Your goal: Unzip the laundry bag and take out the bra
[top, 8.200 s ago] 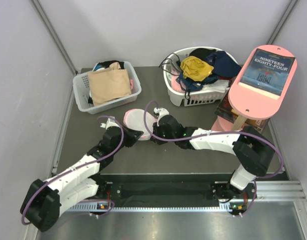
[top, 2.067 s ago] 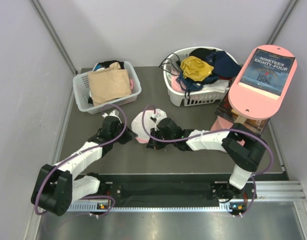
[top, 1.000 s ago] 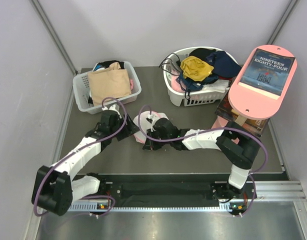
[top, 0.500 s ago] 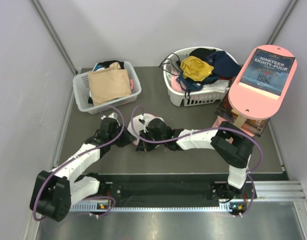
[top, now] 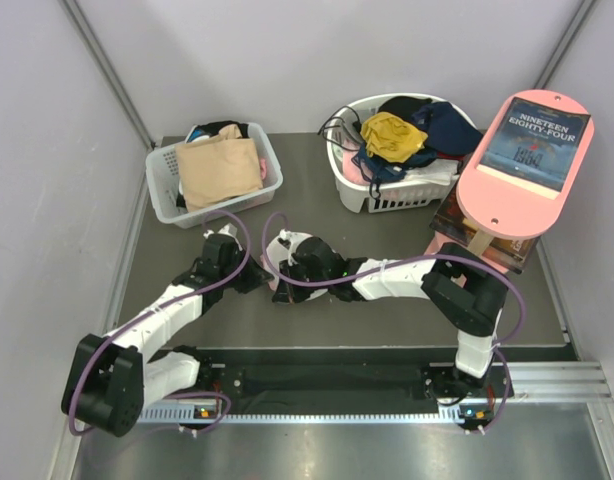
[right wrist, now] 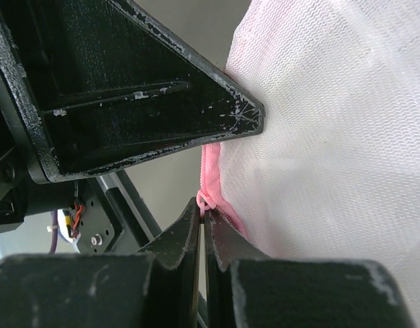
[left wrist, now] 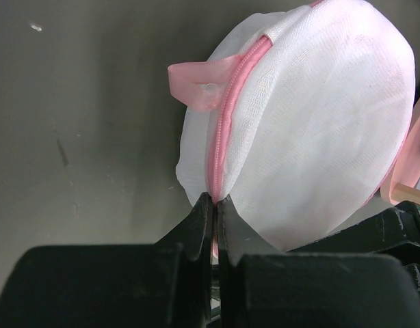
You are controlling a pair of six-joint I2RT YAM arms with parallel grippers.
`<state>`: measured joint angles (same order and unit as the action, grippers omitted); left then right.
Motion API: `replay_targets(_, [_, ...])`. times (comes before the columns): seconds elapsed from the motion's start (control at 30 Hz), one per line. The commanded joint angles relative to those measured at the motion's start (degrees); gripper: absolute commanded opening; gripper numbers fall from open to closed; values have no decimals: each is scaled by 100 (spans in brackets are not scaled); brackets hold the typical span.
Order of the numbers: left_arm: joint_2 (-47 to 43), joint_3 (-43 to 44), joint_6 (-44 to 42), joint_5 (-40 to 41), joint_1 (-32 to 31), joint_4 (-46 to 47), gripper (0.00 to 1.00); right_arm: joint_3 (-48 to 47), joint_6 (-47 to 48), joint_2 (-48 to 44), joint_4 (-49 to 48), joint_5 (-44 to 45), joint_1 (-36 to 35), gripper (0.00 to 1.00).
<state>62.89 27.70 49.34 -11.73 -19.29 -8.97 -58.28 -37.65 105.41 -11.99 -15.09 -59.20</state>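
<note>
Zip pull (right wrist: 203, 201) in right gripper (right wrist: 204, 220), wrist-view only

Dark grey table (top: 317, 180) carried a rect. white basket (top: 165, 205) at far-left corner and a rounder white basket (top: 387, 198) at far edge, right of ctr. Pink stand (top: 507, 205) & books (top: 449, 218) sat by right edge. Laundry bag (top: 283, 244) sat near middle, slightly left of ctr.

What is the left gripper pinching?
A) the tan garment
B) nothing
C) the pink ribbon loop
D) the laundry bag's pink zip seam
D: in the left wrist view the left gripper is shut on the pink zip seam of the laundry bag, clear of the ribbon loop.
</note>
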Motion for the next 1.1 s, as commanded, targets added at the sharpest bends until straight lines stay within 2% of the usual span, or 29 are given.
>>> replay_targets(0.0, [-14,130,-170,214,22,247,0,-105,56,-117,-32,32,-30,0])
replay_targets(0.53, [-14,359,-478,426,127,9,0,774,73,-837,48,410,391,0])
replay_targets(0.7, [91,490,-575,399,136,106,0,783,205,-908,170,419,453,0])
replay_targets(1.03, [1092,1114,-759,162,127,686,0,608,153,-715,12,86,348,0])
replay_targets(1.07, [1154,1245,-759,153,127,669,12,590,135,-706,-5,85,313,0])
